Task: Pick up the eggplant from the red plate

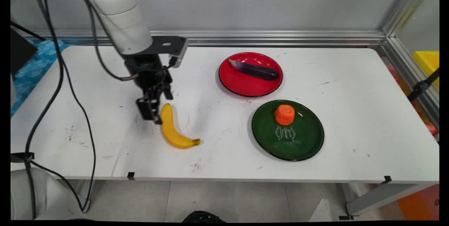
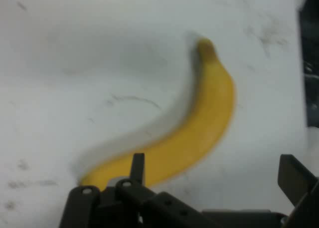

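One banana (image 1: 172, 127) by spread jaws; plate (image 1: 305, 145) script unreadable.

Light: bright, even and diffuse across the white table (image 1: 224, 155).
Shadows: faint, soft patch beside the banana (image 1: 172, 127) and under the gripper (image 1: 156, 108).
Glare: mild sheen on the red plate (image 1: 245, 89) and green plate (image 1: 298, 148).
Blur: hand view smeared; the banana's outline is ghosted.
Edges: main view bows slightly.

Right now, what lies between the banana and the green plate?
Only bare white table, as the main view shows: the banana lies left and the green plate right, with nothing between.
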